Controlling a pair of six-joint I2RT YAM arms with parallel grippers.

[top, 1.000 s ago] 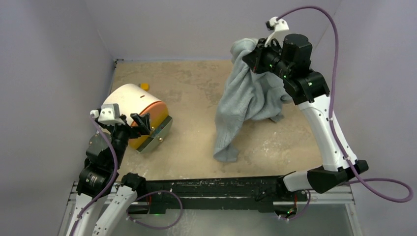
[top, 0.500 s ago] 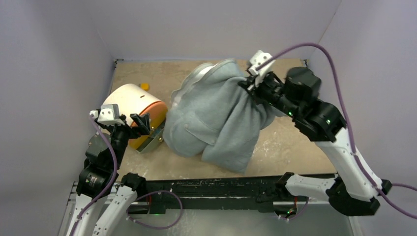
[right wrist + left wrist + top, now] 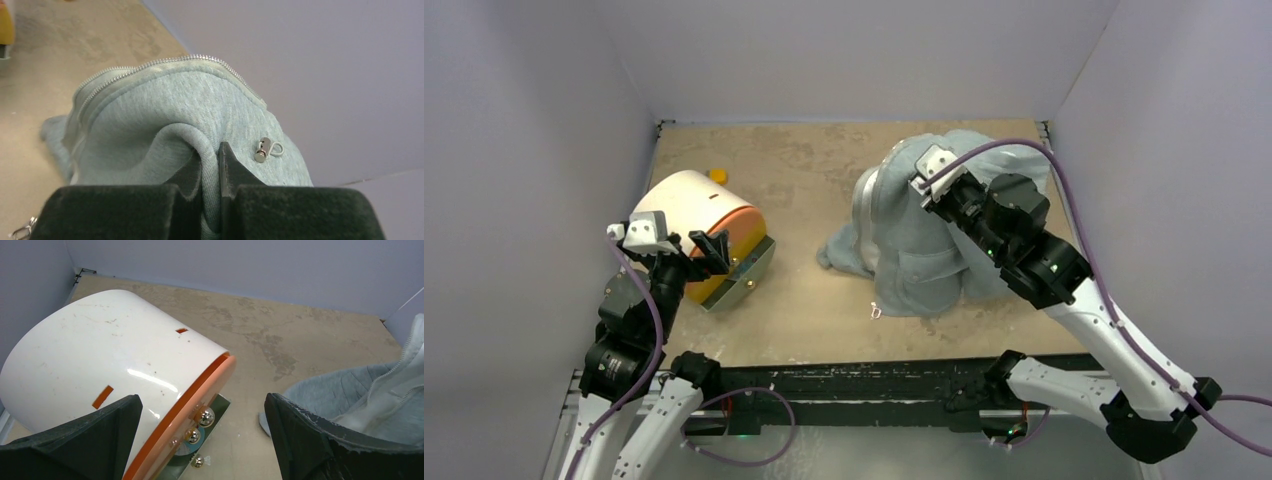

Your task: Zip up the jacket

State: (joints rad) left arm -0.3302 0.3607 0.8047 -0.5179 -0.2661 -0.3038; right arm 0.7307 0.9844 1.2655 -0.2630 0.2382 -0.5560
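Observation:
The light grey jacket (image 3: 904, 245) hangs from my right gripper over the table right of centre, with part of its white lining showing. My right gripper (image 3: 927, 192) holds it up, shut on a fold of the grey fabric (image 3: 210, 152). In the right wrist view a line of zipper teeth (image 3: 200, 59) runs along the jacket's (image 3: 150, 115) upper edge, and a metal cord stopper (image 3: 262, 150) rests beside the jaws. My left gripper (image 3: 714, 245) stands open at the left with nothing in it (image 3: 202, 405). The jacket's edge (image 3: 340, 395) shows to its right.
A white and orange domed appliance (image 3: 694, 205) lies on its side just ahead of the left gripper, with its metal base (image 3: 749, 270) facing the jacket. A small yellow object (image 3: 717, 175) sits behind it. A small ring-shaped piece (image 3: 875, 311) shows by the jacket's near hem. Walls enclose the table.
The right arm swung the hanging jacket out to the left, then brought it back right of centre, still hanging, its grip unchanged. The left arm has not moved.

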